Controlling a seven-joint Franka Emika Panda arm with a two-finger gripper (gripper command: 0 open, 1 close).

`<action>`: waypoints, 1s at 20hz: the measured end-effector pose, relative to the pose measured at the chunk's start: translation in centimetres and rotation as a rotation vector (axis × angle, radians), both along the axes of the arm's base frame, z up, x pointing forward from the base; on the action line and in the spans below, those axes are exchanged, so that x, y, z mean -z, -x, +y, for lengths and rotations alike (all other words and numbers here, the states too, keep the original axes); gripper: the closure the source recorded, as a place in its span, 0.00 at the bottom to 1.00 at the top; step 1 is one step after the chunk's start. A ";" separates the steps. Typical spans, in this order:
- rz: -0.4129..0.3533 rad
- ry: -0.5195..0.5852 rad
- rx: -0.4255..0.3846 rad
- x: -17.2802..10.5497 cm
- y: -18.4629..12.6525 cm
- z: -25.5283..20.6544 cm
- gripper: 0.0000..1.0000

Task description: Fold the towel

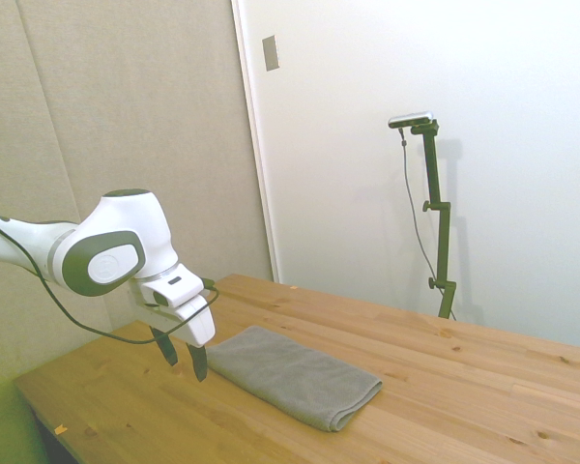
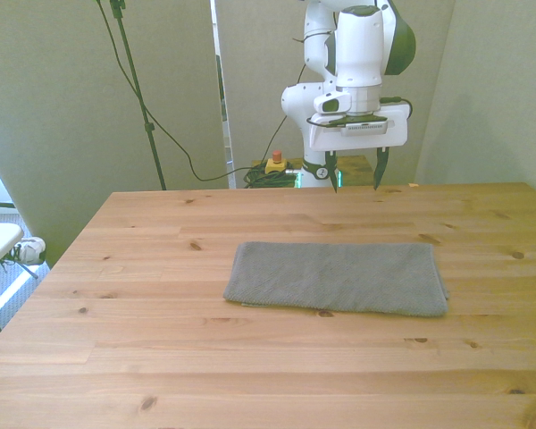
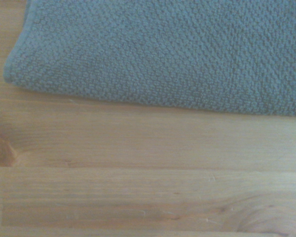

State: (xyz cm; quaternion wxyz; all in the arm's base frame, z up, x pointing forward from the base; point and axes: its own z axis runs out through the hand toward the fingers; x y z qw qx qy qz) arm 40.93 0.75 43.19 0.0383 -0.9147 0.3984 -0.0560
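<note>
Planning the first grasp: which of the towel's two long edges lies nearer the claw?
The towel's far long edge, on the robot's side, is nearer the open claw; the other long edge faces the front camera.

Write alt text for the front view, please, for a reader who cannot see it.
A grey towel lies flat, already folded into a long rectangle, on a wooden table. Behind it, the white arm's gripper hangs above the table's far edge, fingers open, holding nothing.

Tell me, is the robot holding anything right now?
No, nothing is held. The end effector hangs open above the table, behind the far edge of the grey towel, which lies flat and untouched.
</note>
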 end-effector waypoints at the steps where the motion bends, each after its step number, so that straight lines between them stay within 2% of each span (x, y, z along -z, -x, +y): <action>1: 0.001 0.000 0.000 0.0 0.0 0.0 0.00; 6: -0.033 0.041 0.018 -1.6 -1.3 0.7 0.00; 11: -0.047 0.112 0.033 -2.4 -5.8 4.6 0.00; 15: -0.044 0.192 0.044 -1.5 -9.8 8.8 0.00; 20: -0.013 0.281 0.043 1.9 -13.5 14.3 0.00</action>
